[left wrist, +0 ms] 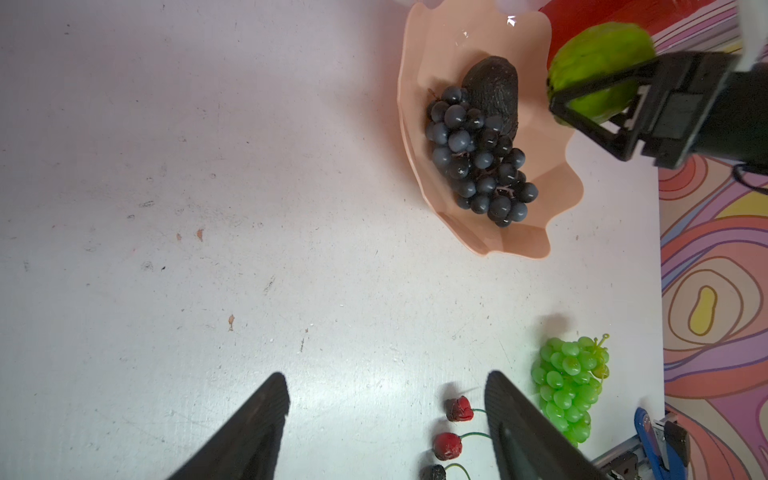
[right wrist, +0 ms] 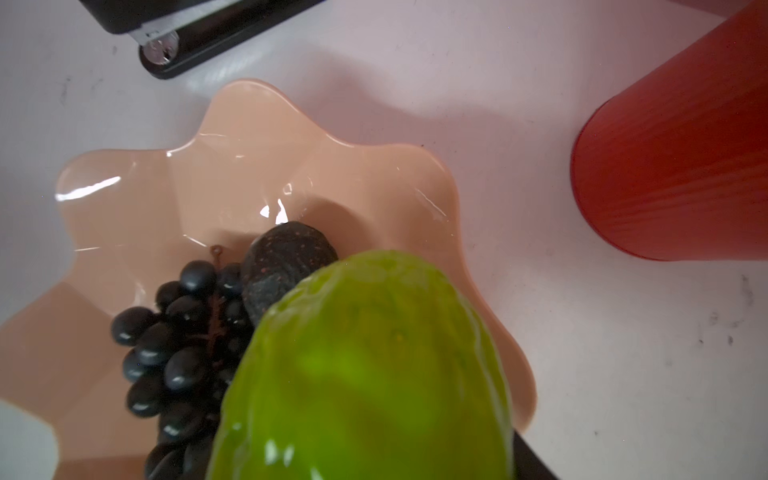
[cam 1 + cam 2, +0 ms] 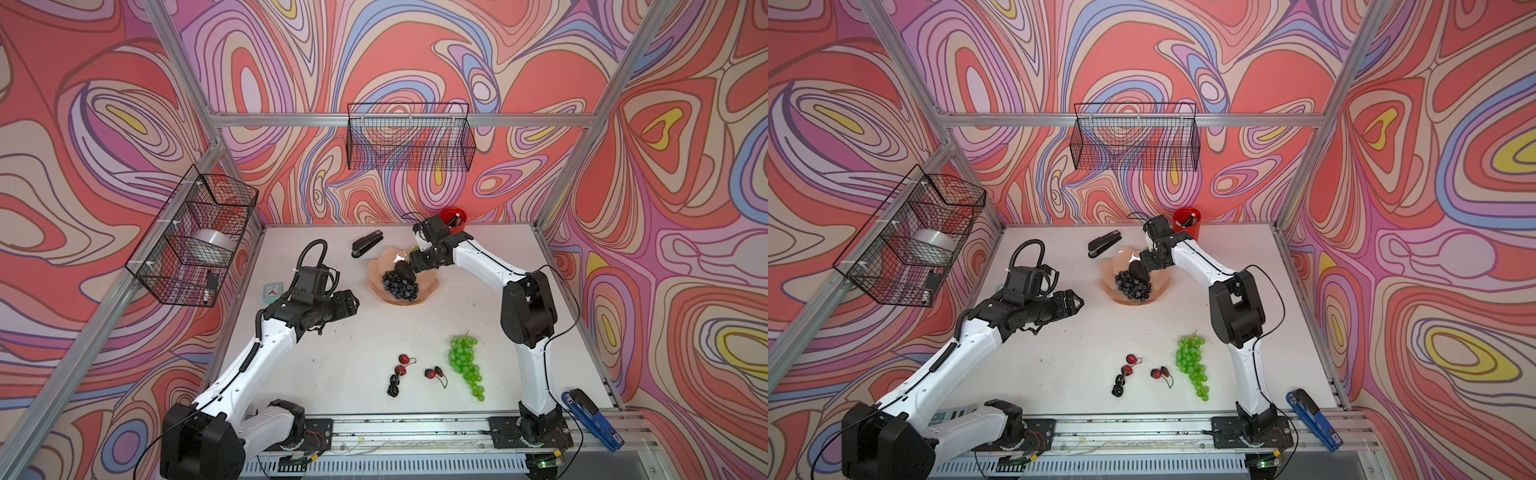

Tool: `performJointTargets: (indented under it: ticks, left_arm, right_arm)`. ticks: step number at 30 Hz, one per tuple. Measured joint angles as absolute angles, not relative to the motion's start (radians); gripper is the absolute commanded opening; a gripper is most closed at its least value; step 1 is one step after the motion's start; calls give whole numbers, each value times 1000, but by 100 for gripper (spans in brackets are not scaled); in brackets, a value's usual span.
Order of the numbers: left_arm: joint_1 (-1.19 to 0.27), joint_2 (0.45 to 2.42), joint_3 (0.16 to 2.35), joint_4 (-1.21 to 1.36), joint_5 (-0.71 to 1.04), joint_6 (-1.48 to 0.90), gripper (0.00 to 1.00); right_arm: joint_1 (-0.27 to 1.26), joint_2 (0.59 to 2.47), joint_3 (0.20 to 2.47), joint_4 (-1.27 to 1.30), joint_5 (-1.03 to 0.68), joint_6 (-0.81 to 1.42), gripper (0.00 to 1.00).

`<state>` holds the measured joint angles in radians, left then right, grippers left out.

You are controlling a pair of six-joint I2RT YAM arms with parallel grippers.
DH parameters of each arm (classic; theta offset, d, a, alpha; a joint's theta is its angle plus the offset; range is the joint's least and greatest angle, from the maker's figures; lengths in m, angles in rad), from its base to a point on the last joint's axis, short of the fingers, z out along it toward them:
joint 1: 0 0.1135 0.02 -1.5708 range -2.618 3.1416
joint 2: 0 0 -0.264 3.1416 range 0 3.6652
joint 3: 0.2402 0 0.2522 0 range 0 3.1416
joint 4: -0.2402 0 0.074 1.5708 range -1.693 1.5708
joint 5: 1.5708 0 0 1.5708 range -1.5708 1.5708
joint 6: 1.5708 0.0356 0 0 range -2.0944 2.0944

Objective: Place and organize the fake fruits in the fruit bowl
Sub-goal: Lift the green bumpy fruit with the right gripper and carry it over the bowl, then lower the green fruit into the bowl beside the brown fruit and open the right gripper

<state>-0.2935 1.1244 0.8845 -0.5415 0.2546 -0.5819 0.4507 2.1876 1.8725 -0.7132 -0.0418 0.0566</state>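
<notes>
Right gripper of mine pinches the lime-green fruit, long end pointing ahead over the bowl at its red cup side. Avocado and purple grapes lie just ahead, below. My left gripper hangs spread, empty, well apart.
</notes>
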Motion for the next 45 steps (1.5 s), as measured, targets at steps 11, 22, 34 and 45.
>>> performJointTargets:
  ticks: [11,22,34,45]
  left_arm:
    - [-294,1073,881,-543,252,-589,78]
    - [-294,1085,881,-543,253,-589,78]
    - [-294,1103,881,-543,253,-588,78]
    - [-294,1115,891,-543,253,-588,78]
  right_arm:
    - [438,2225,1888,-727,-43,46,50]
    - [438,2262,1925,-776,-49,40,58]
    - [438,2272,1949,-807,-60,30,76]
    - [438,2272,1966,-844,-76,20,81]
